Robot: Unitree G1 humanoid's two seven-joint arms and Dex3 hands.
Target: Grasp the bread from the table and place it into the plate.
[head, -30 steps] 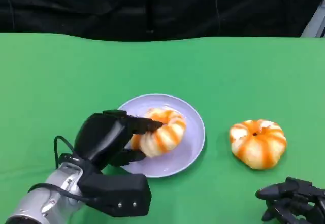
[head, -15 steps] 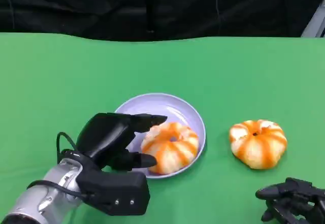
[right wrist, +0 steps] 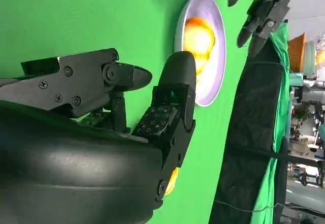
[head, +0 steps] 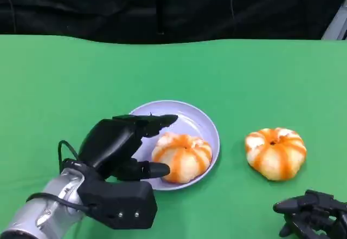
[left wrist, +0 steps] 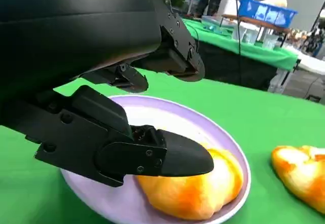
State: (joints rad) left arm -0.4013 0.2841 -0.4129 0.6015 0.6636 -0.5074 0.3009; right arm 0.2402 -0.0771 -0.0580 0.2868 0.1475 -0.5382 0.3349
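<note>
Since a second ago our left hand (head: pixel 122 144) has released the bread (head: pixel 181 156), now lying in the plate (head: pixel 200 122); fingers (head: pixel 157 121) spread apart. Our right hand (head: pixel 312 213) rests near the tabletop's near edge, fingers loosely apart. Bread seems soft and light; hold its sides.

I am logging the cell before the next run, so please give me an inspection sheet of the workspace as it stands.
Surface: green table cloth, flat, no spills seen.
Job's things: one bread lies in the lilac plate; a second bread lies on the cloth beside the plate, apart from it.
Clutter: nothing seen.
Hands: left hand open beside the plated bread, holding nothing; right hand low at the near edge, holding nothing, fingers apart.
Cables: black cable looped at the left wrist.
Surroundings: black curtain behind the table.
</note>
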